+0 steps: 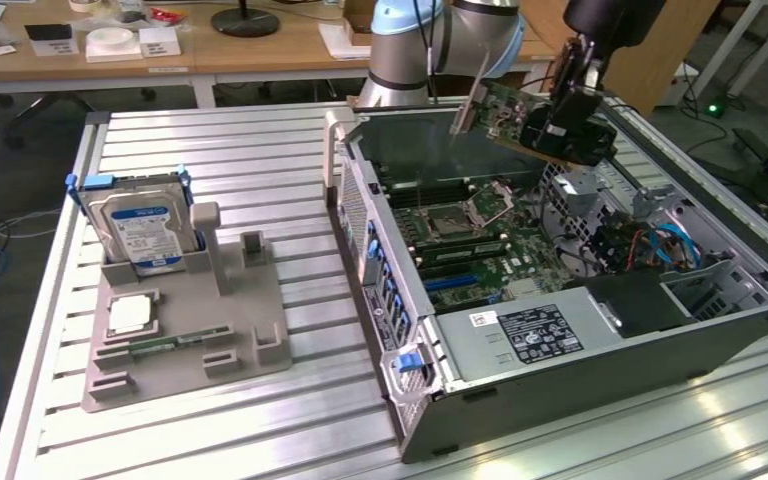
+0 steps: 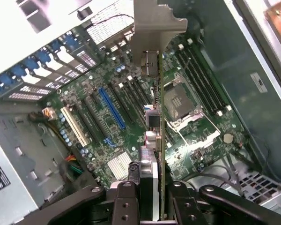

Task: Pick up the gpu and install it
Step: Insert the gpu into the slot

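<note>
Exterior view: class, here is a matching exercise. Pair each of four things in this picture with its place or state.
Things
1. graphics card
2. hard drive
3. memory stick
4. computer case

Places or states
a. in a low slot of the grey holder
b. held by the gripper above the open case
c. standing upright at the far end of the grey holder
d. lying on its side on the metal table, open on top

Pairs: 1-b, 2-c, 3-a, 4-d
</note>
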`<state>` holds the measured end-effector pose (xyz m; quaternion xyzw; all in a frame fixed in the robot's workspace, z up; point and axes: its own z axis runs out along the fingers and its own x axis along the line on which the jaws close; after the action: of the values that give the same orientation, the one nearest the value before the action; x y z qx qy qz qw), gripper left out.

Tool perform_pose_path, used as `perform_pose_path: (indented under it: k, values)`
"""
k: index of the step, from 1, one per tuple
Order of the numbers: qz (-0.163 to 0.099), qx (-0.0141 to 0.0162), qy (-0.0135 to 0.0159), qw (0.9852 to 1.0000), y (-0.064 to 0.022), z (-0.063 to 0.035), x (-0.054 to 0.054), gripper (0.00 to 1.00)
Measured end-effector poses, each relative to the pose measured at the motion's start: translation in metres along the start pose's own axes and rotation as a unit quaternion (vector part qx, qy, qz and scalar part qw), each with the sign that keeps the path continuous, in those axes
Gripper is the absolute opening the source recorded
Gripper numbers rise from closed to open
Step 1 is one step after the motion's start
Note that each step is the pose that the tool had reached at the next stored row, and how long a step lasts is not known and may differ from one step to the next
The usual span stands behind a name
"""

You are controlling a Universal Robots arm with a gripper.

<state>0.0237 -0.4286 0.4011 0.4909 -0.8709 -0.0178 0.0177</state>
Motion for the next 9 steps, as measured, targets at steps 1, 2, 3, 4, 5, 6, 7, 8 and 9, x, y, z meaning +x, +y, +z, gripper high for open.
perform_pose_path:
  k: [1,2,3,4,5,6,7,8,9]
  values:
    - [-0.007,0.0001,0.0004,1.0000,0.0000,0.0000,0.0000,0.28]
    - [-0.015,0.0002,0.0007,0.9999,0.0000,0.0000,0.0000,0.28]
    - [-0.021,0.0003,0.0010,0.9998,0.0000,0.0000,0.0000,0.28]
    - [-0.027,0.0003,0.0013,0.9996,0.0000,0.0000,0.0000,0.28]
    - [-0.034,0.0004,0.0016,0.9994,0.0000,0.0001,0.0000,0.28]
    - [-0.039,0.0007,0.0019,0.9992,-0.0001,0.0001,0.0000,0.28]
    - [-0.045,0.0015,0.0017,0.9990,-0.0001,0.0003,0.0000,0.28]
    - [-0.050,0.0029,0.0012,0.9987,-0.0002,0.0005,0.0001,0.28]
    - [-0.055,0.0051,0.0003,0.9985,-0.0002,0.0008,0.0001,0.28]
